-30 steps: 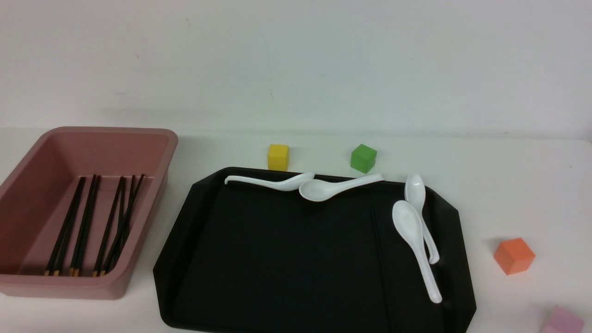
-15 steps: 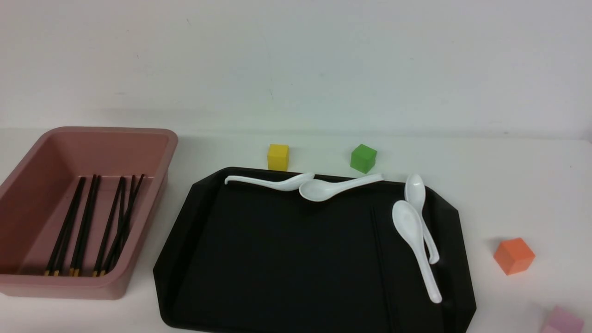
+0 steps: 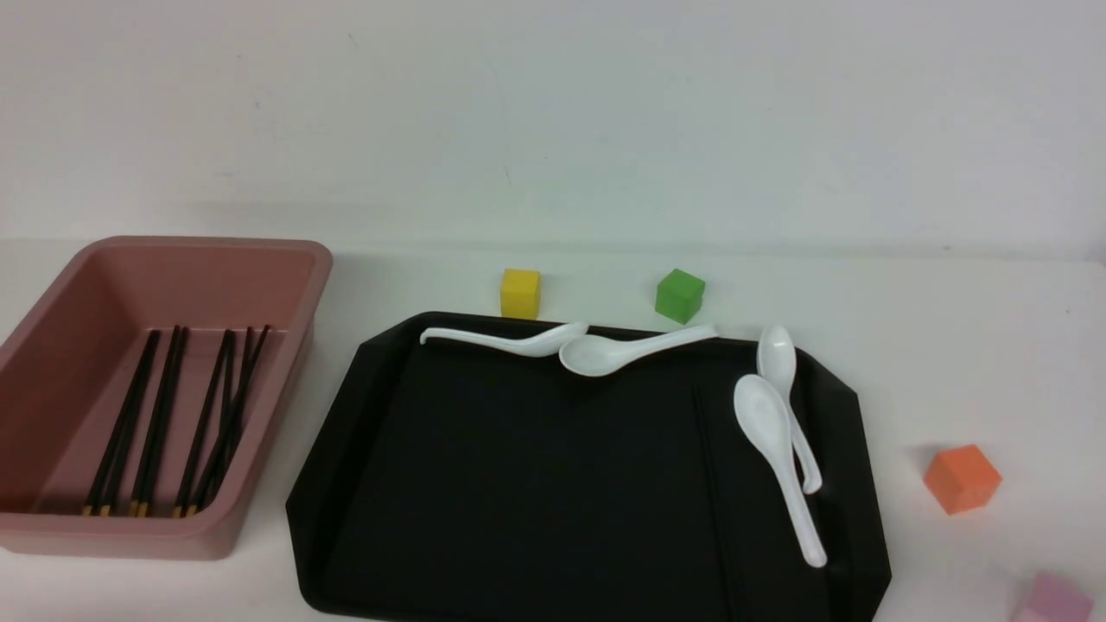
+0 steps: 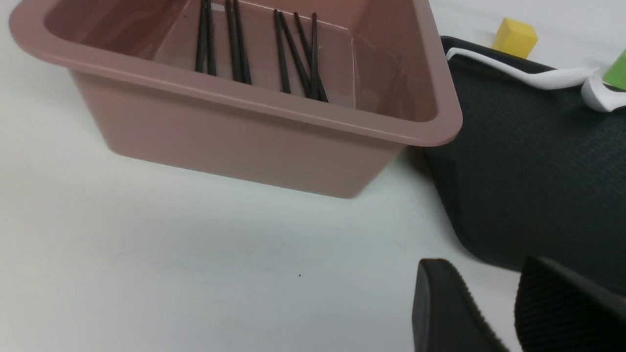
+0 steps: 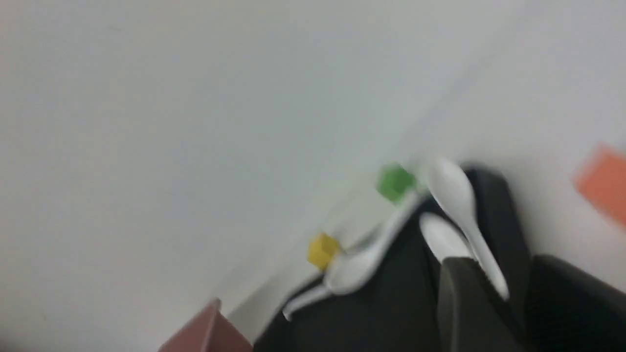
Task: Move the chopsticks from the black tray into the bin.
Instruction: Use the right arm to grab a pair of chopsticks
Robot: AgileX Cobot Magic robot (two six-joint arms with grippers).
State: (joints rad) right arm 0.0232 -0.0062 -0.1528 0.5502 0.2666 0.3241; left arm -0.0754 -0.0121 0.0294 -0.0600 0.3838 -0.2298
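Bin (image 3: 190,536) was dusty pink, at 9 o'clock; chopsticks (image 3: 162,419) in it were black with yellow-gold ends. Black tray (image 3: 536,484) was plain matte. Spoons (image 3: 780,466) were all white. Blocks: yellow one (image 3: 519,295) and green one (image 3: 680,296) near 12 o'clock, orange one (image 3: 962,479) at 3, pinkish-purple one (image 3: 1056,598) at 4. Table (image 3: 968,345) was whitish.

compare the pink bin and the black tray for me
The bin is dusty pink, while the tray is black. The bin is smaller, the tray wider. The bin has rounded corners, whereas the tray's far corners are cut off. Both hold chopsticks and have raised sides.
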